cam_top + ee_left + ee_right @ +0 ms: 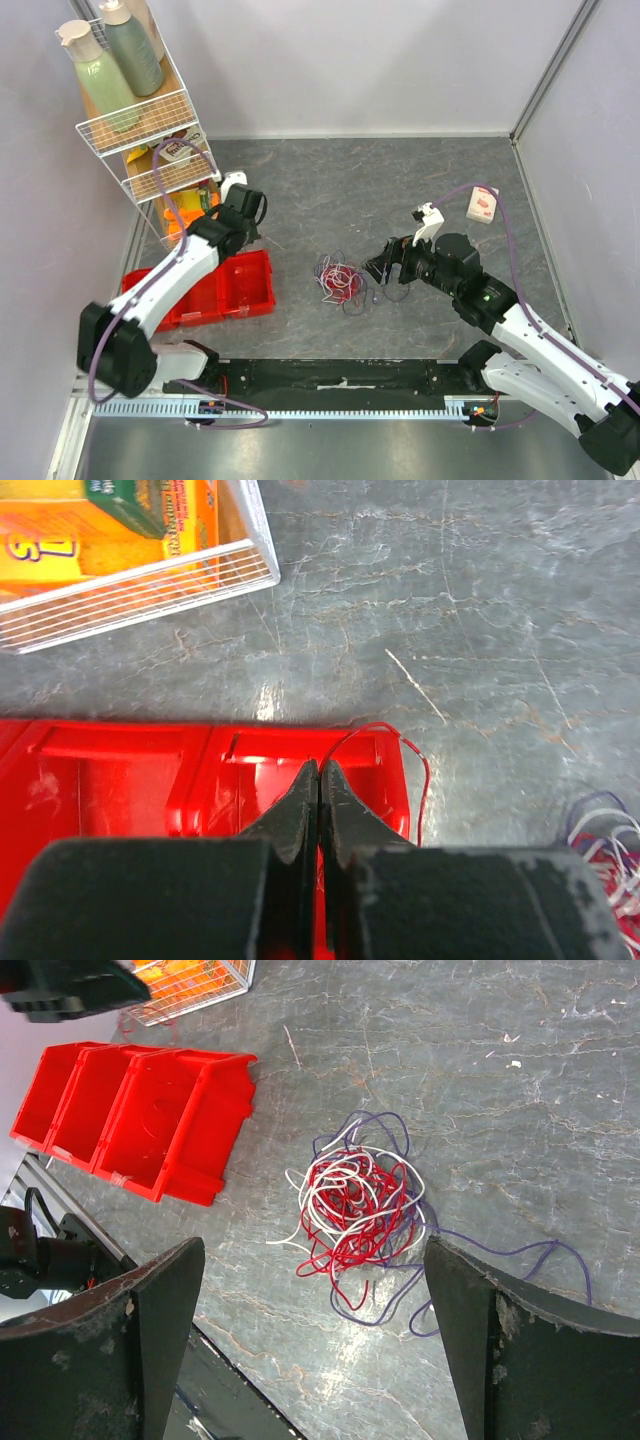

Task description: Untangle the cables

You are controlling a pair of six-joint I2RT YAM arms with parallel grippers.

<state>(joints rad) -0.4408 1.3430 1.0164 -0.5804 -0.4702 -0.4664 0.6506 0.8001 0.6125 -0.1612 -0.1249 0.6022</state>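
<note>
Now the left gripper [319,770], pressed together, pinches 1 red cable [427,775] above the bin [120,780]. The right gripper [312,1248] is spread wide over the tangled cables [355,1210], which lie on the table [500,1080] near the bin.

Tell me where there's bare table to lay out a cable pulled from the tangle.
Bare: the wide far stretch between the wire rack and the white item, and the strip just nearside of the cables. Crowded: from the red bins to the open right gripper.
</note>
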